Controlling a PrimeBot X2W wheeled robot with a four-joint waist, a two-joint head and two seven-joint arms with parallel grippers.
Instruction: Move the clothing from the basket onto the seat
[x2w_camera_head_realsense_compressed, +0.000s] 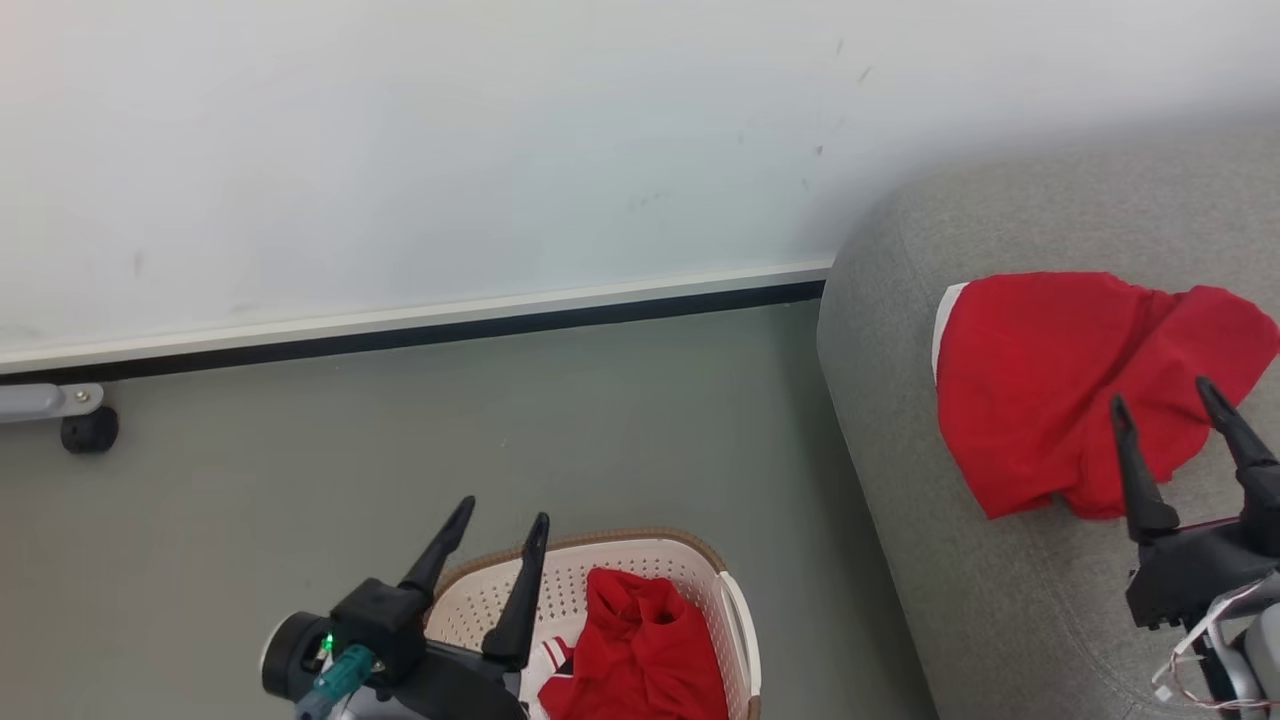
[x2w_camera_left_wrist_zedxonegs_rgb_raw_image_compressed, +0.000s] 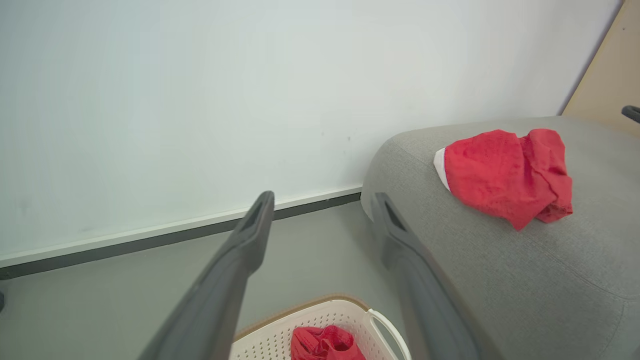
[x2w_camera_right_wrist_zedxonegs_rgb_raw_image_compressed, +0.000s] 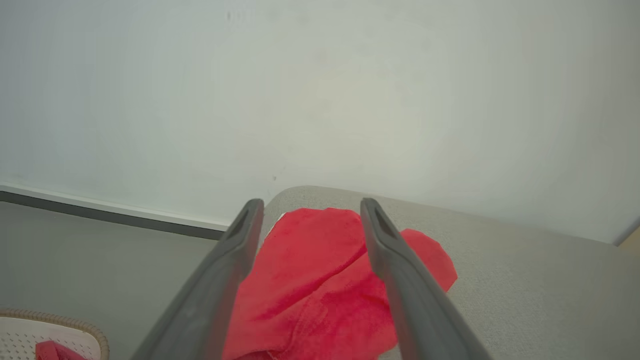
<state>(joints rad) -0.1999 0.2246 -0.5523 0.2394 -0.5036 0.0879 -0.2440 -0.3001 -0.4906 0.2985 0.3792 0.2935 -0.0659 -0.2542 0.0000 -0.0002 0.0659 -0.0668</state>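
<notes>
Both spread, empty — left claw (x2w_camera_head_realsense_compressed: 505, 509) over basket (x2w_camera_head_realsense_compressed: 640, 541) w/ garment (x2w_camera_head_realsense_compressed: 640, 650), right claw (x2w_camera_head_realsense_compressed: 1160, 393) over seat (x2w_camera_head_realsense_compressed: 1000, 600) w/ 2nd garment (x2w_camera_head_realsense_compressed: 1040, 380).

Clothing: one red garment (x2w_camera_head_realsense_compressed: 1080, 385), white-edged, lies crumpled on the grey seat (x2w_camera_head_realsense_compressed: 1010, 590); a second red garment (x2w_camera_head_realsense_compressed: 640, 650), white-striped, sits bunched inside the cream perforated basket (x2w_camera_head_realsense_compressed: 500, 590), brown-rimmed, on the floor.

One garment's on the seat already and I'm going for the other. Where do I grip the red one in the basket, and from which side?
Pinch the raised, bunched folds near the middle of the red garment, coming straight down from above with the open left gripper. The basket walls surround the heap, so a side approach looks blocked.
</notes>
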